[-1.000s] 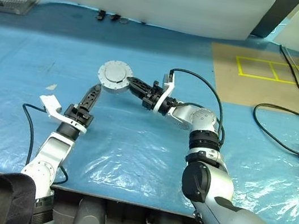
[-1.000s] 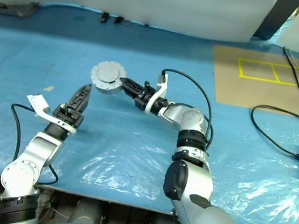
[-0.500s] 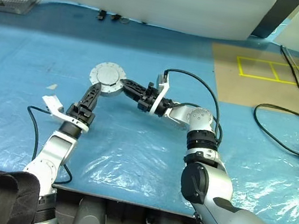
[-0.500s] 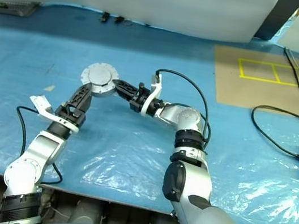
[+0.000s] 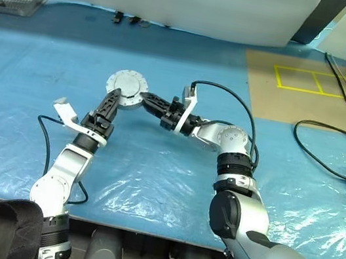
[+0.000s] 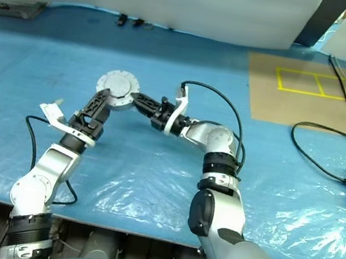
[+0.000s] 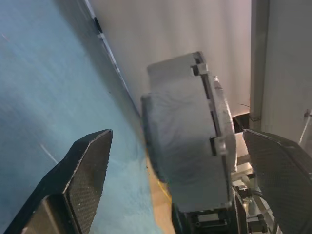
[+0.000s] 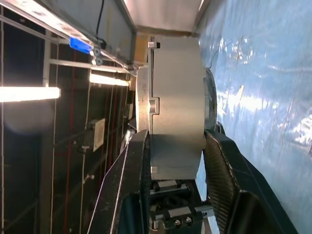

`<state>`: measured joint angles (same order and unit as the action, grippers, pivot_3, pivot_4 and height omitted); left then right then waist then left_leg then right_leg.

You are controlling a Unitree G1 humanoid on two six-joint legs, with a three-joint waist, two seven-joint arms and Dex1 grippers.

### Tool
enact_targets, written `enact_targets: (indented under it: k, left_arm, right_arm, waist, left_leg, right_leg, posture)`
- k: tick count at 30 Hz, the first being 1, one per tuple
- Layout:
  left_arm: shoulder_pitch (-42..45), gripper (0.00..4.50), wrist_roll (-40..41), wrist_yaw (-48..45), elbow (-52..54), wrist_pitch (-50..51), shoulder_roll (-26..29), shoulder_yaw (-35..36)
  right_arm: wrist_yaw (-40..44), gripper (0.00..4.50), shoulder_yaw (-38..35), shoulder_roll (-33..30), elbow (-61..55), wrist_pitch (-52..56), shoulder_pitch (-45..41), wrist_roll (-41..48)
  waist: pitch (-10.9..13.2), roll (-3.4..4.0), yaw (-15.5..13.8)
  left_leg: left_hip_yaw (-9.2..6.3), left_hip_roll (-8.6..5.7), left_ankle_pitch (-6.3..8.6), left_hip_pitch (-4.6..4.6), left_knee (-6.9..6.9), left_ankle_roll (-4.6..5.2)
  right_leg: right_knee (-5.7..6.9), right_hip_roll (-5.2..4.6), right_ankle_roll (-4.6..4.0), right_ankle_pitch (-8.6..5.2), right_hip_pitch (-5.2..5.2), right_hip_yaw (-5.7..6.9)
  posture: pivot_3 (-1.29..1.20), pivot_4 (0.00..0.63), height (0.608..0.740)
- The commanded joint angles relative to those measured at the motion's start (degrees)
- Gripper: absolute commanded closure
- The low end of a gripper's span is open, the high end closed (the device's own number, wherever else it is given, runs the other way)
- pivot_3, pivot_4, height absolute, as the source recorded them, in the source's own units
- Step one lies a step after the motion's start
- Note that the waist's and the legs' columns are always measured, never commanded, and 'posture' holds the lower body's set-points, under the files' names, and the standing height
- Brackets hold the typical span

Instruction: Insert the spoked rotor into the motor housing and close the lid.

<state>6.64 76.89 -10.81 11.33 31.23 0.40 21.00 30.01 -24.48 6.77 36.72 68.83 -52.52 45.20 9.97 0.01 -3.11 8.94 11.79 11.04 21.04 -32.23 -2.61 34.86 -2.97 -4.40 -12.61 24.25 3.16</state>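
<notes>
- Your right hand [image 5: 143, 100] is clamped on the motor housing [image 5: 126, 86], one finger on each flat face. The grip holds the round silver-grey body flat, above the blue sheet [image 5: 153, 166] that covers the table.
- In the right wrist view the housing [image 8: 175, 105] sits square between the two black fingers [image 8: 222, 161]. A flanged plate lies flush against one face, which is probably the lid already seated; you cannot confirm that from here.
- The spoked rotor cannot be made out. Judged from the closed look of the assembly, it is most likely inside.
- Your left hand [image 5: 112, 101] stands with its jaws fully apart and holds nothing. It reaches up just beside the housing, on the near-left side.
- In the left wrist view the housing [image 7: 187, 146] lies in the gap between the spread fingers [image 7: 90, 163] — aligned for a second grip, with no contact visible.
- The arrangement suggests a handover or a two-handed press: the right hand presents the part, the left hand straddles its rim.
- Before you close the left hand, centre the rim between the jaws — an off-centre pinch could twist the part out of the right hand's hold.
</notes>
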Motion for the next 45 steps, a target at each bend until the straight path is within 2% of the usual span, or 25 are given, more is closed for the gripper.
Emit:
enact_targets:
  k: [1,6,9,13,14,20,31,40,45]
  left_arm:
    - [-0.41,0.02,3.69,-1.74,2.71,0.42,0.21,0.56]
    - [0.21,0.02,2.83,-1.06,2.01,-0.23,0.09,-0.01]
    - [0.85,0.64,1.44,-0.65,0.52,-0.50,0.03,-0.43]
    - [1.01,2.00,0.19,-1.02,-0.54,0.27,0.43,-1.43]
    - [1.21,2.07,0.12,-1.13,-0.76,0.25,0.44,-1.45]
    - [2.56,2.07,-0.65,-1.08,-1.87,0.94,0.42,-2.46]
    - [5.27,2.07,4.55,-2.17,-4.65,-0.05,-4.44,-0.81]
    - [8.87,2.07,2.61,-3.56,-8.89,-2.47,-5.60,0.57]
    - [9.60,2.07,1.11,-3.67,-9.83,-5.26,-6.64,1.41]
  right_arm:
    - [1.26,3.32,-0.17,1.79,-2.10,-0.25,-0.88,3.28]
    - [1.23,3.32,0.34,2.00,-2.28,0.05,-0.75,3.40]
    - [1.35,3.32,0.68,2.09,-2.66,0.64,-0.28,3.49]
    - [1.47,3.32,1.53,2.20,-3.80,1.64,0.33,3.64]
    - [1.48,3.32,1.60,2.15,-3.97,1.78,0.35,3.76]
    - [1.27,3.32,1.56,1.92,-4.71,2.21,0.37,3.97]
    - [-1.54,3.32,3.01,2.70,-10.28,-1.32,3.22,1.90]
    - [-2.85,3.32,5.03,2.48,-12.48,-4.98,5.74,1.41]
    - [-2.12,1.67,6.92,1.58,-10.94,-7.39,4.19,0.23]
  waist:
    - [0.00,0.00,-0.07]
    - [0.00,0.00,-0.15]
    - [0.00,0.00,-0.17]
    - [0.00,0.00,-0.25]
    - [0.00,-0.01,-0.32]
    - [0.00,-0.01,-0.89]
    - [0.00,-0.02,-0.94]
    - [0.01,-0.03,-0.81]
    - [0.01,-0.03,-0.82]
  left_leg:
    - [0.00,0.00,0.00,0.00,0.00,0.00]
    - [-0.01,0.00,0.00,0.01,-0.05,0.00]
    - [-0.01,0.00,0.00,0.01,-0.05,0.00]
    - [-0.02,0.00,0.00,0.02,-0.05,0.00]
    - [-0.02,0.00,0.00,0.03,-0.05,0.00]
    - [-0.03,0.00,0.00,0.00,-0.09,0.00]
    - [-0.06,-0.01,0.00,0.03,-0.13,0.00]
    - [-0.09,-0.06,0.00,0.03,-0.13,-0.01]
    - [-0.11,-0.05,0.00,0.03,-0.13,0.00]
  right_leg:
    - [0.00,0.00,0.00,0.00,0.00,0.00]
    - [0.03,0.00,0.00,0.00,0.00,0.00]
    - [0.04,0.00,0.00,0.00,0.00,0.00]
    - [0.03,0.00,0.02,0.01,0.00,0.00]
    - [0.03,0.00,0.02,0.01,0.00,0.01]
    - [0.10,0.00,0.02,0.01,0.00,0.01]
    - [0.11,-0.01,0.04,0.03,-0.01,0.01]
    - [0.11,-0.01,0.08,0.05,-0.01,0.01]
    - [0.11,-0.01,0.09,0.05,-0.01,0.01]
  posture:
    - [0.00,0.150,0.740]
    - [0.00,0.150,0.740]
    - [0.00,0.150,0.740]
    - [0.00,0.150,0.740]
    - [0.00,0.150,0.740]
    - [0.00,0.150,0.740]
    - [0.00,0.150,0.740]
    - [0.00,0.150,0.740]
    - [0.00,0.150,0.740]
